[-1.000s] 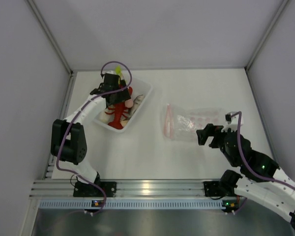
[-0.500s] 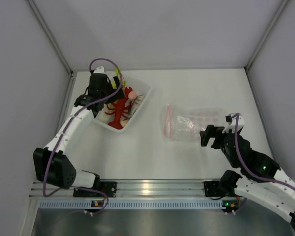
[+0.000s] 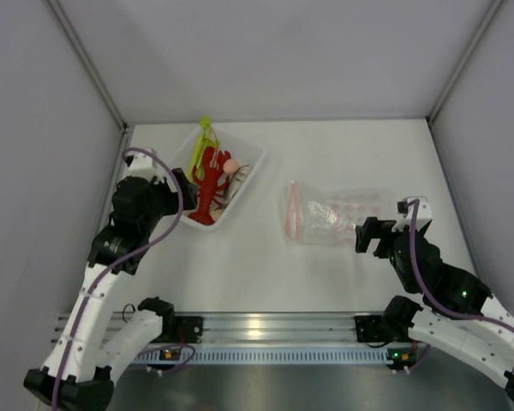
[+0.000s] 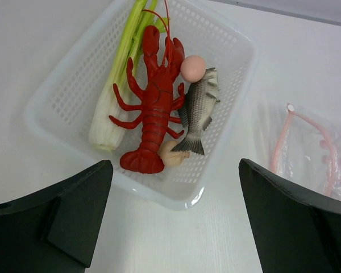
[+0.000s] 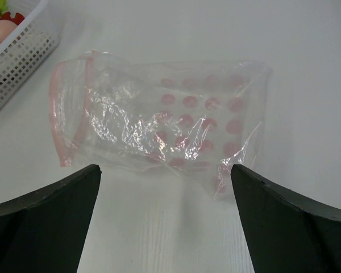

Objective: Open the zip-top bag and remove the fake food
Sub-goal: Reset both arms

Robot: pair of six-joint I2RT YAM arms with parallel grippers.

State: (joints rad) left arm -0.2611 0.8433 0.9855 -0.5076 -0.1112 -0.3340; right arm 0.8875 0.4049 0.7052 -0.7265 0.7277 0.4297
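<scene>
The zip-top bag (image 3: pixel 334 214) (image 5: pixel 159 119) lies crumpled on the white table, right of centre, its pink zip strip (image 5: pixel 59 114) at the left end; nothing shows inside it. The fake food lies in a white perforated basket (image 3: pixel 250 156) (image 4: pixel 238 62): red lobster (image 3: pixel 208 184) (image 4: pixel 153 111), leek (image 3: pixel 204 137) (image 4: pixel 118 85), grey fish (image 4: pixel 198 108) and a pinkish round piece (image 4: pixel 192 67). My left gripper (image 3: pixel 182 195) (image 4: pixel 174 187) is open and empty, just off the basket's near-left corner. My right gripper (image 3: pixel 384 224) (image 5: pixel 165 170) is open, just short of the bag's right end.
A small beige piece (image 4: pixel 170 153) lies by the lobster's tail. The bag's edge also shows in the left wrist view (image 4: pixel 312 148). Grey walls close in the table on three sides, and an aluminium rail (image 3: pixel 257 325) runs along the near edge.
My left arm has drawn back from above the basket toward the near left, jaws widening slightly. The leek now lies in the basket. The right arm has barely shifted.
</scene>
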